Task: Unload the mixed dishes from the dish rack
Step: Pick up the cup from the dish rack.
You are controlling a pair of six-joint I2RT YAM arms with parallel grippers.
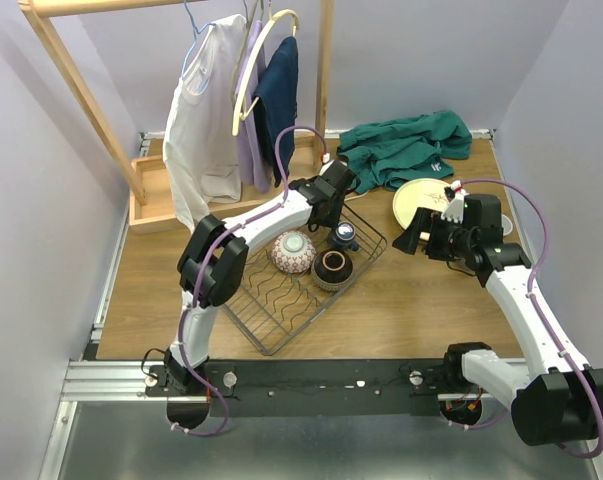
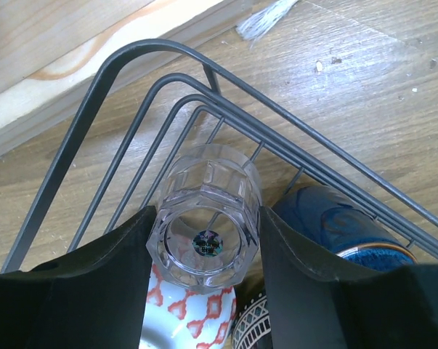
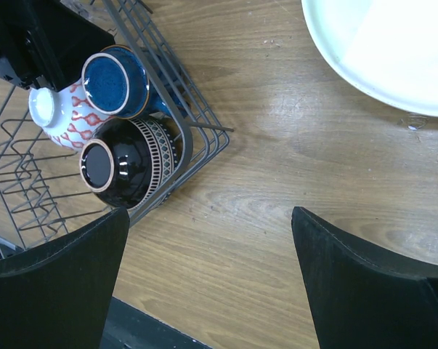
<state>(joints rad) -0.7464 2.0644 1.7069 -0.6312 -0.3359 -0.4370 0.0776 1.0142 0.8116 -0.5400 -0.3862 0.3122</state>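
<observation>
The black wire dish rack (image 1: 281, 310) sits mid-table. My left gripper (image 1: 333, 197) is at its far corner, shut on a clear-glass cup (image 2: 208, 218) seen end-on between both fingers (image 2: 110, 276). Below it in the rack lie a white bowl with a red pattern (image 1: 292, 251), a dark bowl (image 1: 333, 268) with a patterned band, and a blue cup (image 1: 344, 236). All three also show in the right wrist view: bowl (image 3: 55, 113), dark bowl (image 3: 128, 163), blue cup (image 3: 113, 80). My right gripper (image 1: 413, 240) is open and empty over bare table right of the rack. A cream plate (image 1: 426, 205) lies beyond it.
A wooden clothes rack (image 1: 161, 200) with hanging garments stands at the back left, its base board (image 2: 73, 51) just beyond the rack's corner. A green cloth (image 1: 406, 145) lies at the back right, next to the plate. A black rail (image 1: 321, 375) runs along the near edge.
</observation>
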